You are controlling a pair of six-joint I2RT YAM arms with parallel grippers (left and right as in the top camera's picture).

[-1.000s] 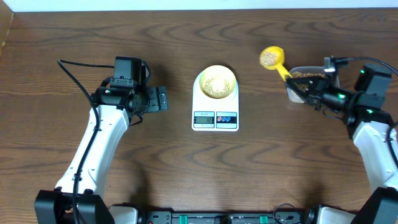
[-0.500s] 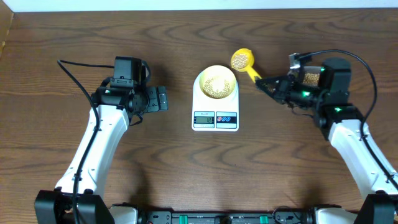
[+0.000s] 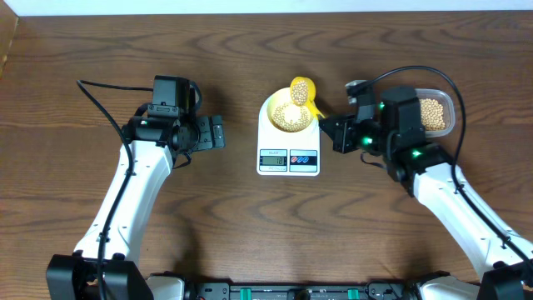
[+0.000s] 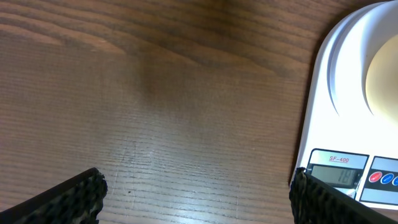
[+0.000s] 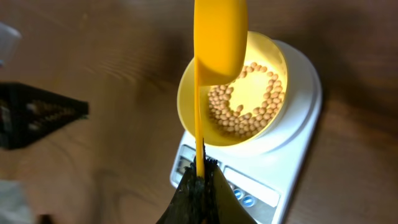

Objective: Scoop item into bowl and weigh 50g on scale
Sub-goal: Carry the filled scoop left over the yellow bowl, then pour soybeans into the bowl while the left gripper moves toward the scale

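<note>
On the scale (image 3: 288, 143), the bowl (image 3: 271, 108) sits toward twelve o'clock. The right gripper (image 5: 200, 180) pinches the scoop (image 5: 219, 31) above it; the left gripper (image 4: 199, 199) has jaws spread.

I found the desk (image 3: 250, 233) open along its near edge. At centre the scale (image 3: 288, 158) and bowl (image 3: 279, 112) blocked passage, the scoop (image 3: 301, 90) overhanging the bowl. The tub (image 3: 436, 112) obstructed the far right. A free lane lay between left gripper (image 3: 216, 132) and scale.

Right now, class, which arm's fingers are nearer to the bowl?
Right. The right fingers, shut on the scoop, sit beside the scale bearing the bowl; the left fingers stand open, farther off on its other side.
</note>
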